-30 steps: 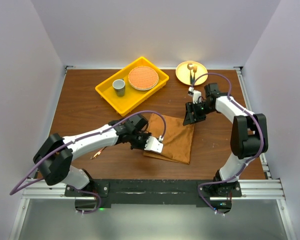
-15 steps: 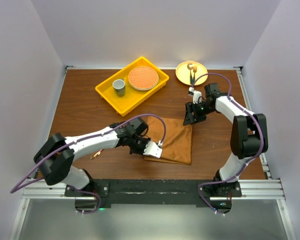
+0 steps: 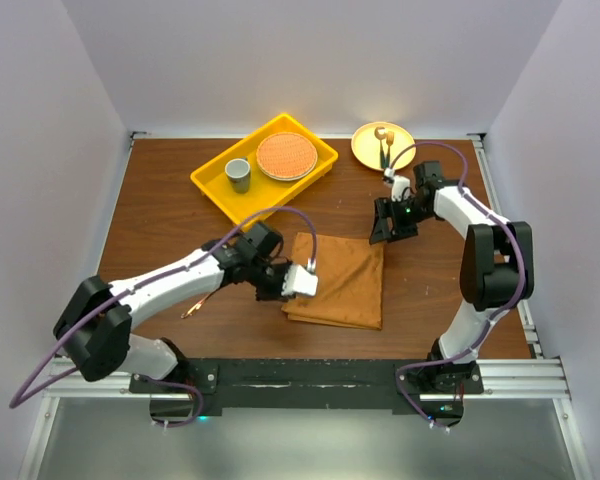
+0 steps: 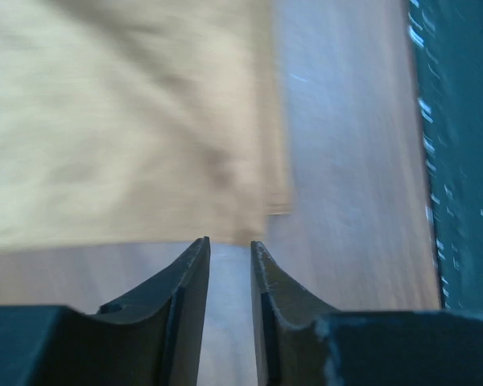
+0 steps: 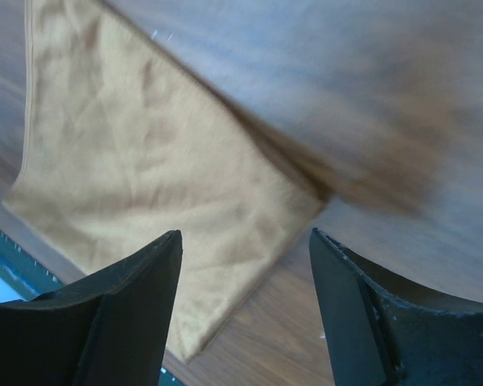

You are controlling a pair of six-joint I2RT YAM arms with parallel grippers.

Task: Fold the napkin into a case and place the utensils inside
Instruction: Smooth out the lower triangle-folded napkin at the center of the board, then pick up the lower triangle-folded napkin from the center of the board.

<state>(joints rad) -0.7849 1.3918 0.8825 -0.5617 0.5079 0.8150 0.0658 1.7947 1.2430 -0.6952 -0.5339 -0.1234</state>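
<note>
The rust-brown napkin (image 3: 342, 280) lies folded flat in a rough rectangle at the table's near middle. It also shows in the left wrist view (image 4: 129, 121) and the right wrist view (image 5: 145, 177). My left gripper (image 3: 306, 282) (image 4: 230, 241) sits at the napkin's left edge, its jaws a narrow gap apart with only bare table between them. My right gripper (image 3: 381, 232) (image 5: 245, 233) is wide open and empty just above the napkin's far right corner. The copper spoon (image 3: 190, 311) lies left of the napkin, mostly hidden under my left arm.
A yellow tray (image 3: 212, 184) at the back holds a grey cup (image 3: 238, 174) and an orange round plate (image 3: 286, 156). A yellow plate (image 3: 368, 149) with a dark-handled utensil (image 3: 385, 148) stands at the back right, just beyond my right arm.
My left gripper opened a little and let go of the napkin's near-left edge, and that edge now lies flat. My right gripper shifted slightly toward the back.
</note>
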